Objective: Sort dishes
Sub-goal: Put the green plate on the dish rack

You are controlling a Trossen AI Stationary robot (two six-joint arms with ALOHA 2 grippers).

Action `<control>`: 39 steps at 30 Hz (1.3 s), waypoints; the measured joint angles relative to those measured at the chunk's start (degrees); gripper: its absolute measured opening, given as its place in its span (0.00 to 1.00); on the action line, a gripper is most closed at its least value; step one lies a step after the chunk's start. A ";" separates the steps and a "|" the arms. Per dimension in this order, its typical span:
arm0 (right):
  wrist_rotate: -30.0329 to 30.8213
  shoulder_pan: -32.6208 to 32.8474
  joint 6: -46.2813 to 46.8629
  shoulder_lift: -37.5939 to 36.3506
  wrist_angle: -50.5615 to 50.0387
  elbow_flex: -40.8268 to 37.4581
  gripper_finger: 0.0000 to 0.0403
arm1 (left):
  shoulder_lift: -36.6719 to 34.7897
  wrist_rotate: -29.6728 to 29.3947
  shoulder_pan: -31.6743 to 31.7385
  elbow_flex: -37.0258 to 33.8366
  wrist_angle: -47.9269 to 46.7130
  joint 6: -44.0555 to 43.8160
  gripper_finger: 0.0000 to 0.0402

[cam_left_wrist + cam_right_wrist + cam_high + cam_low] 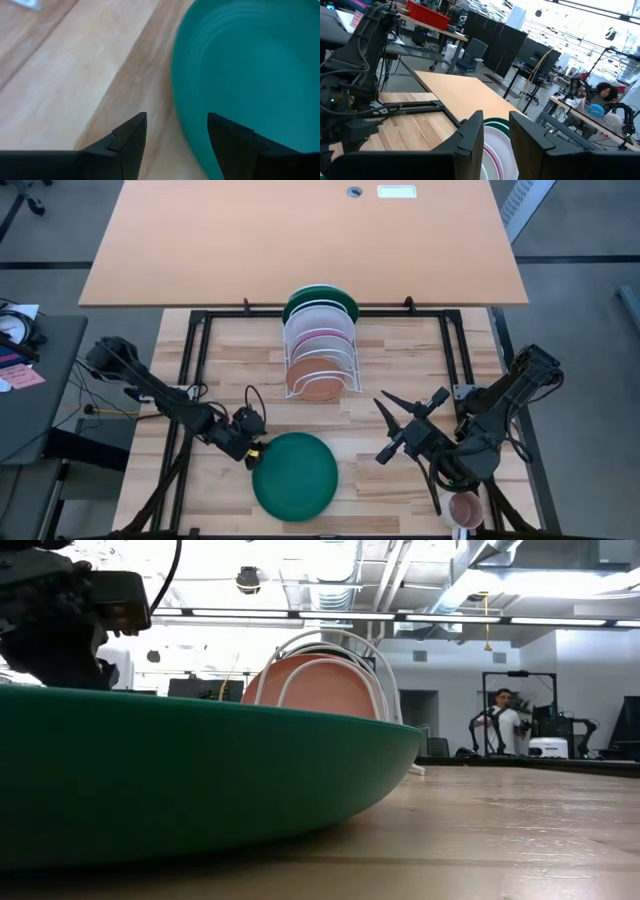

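Green plate (295,474) flat on the table (380,490), rim between the open left gripper (176,137) fingers, not pinched. Shallow bite may slip. Right gripper (412,427) open, empty.

Smooth glossy green plate (295,473) on matt wood-plank table (390,350); white wire rack (319,365).

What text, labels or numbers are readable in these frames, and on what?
None can be read.
White label on the far orange tabletop: print too small to read.
Pink note on the grey side desk: no legible writing.
Green plate, rack and pink mug: no markings visible.
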 joint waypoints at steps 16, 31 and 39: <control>0.00 0.00 0.42 0.00 -0.26 0.00 0.24 | 9.15 1.07 1.19 0.07 5.01 0.65 0.50; 0.00 -0.09 0.47 0.00 -1.10 0.00 0.24 | 9.04 0.27 2.50 0.26 7.77 12.17 0.03; 0.00 -0.09 0.46 0.00 -1.29 0.00 0.24 | 4.55 -1.00 4.03 2.78 5.44 18.83 0.01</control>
